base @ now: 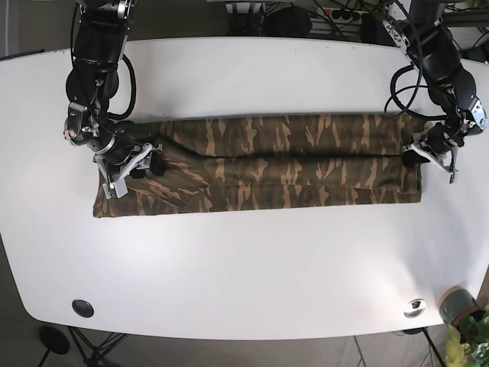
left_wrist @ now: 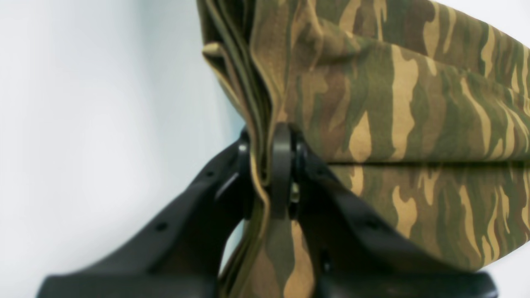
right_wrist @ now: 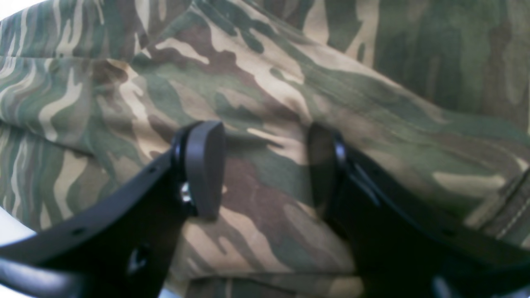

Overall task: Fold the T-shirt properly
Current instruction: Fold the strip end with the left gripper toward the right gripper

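The camouflage T-shirt [base: 260, 172] lies as a long folded band across the white table [base: 252, 260]. My left gripper [base: 415, 157], on the base view's right, is shut on the shirt's right end. The left wrist view shows its jaws [left_wrist: 269, 165] pinching several layered edges of the shirt [left_wrist: 414, 103]. My right gripper [base: 153, 162] is over the shirt's left end. In the right wrist view it [right_wrist: 265, 169] is half shut, its pads [right_wrist: 205, 165] apart, with a fold of the shirt [right_wrist: 265, 82] held between them.
A black round cap [base: 82, 307] sits in the table at the front left and a metal one [base: 415, 306] at the front right. A grey pot with a plant [base: 458, 307] stands off the front right corner. Cables lie behind the table's far edge.
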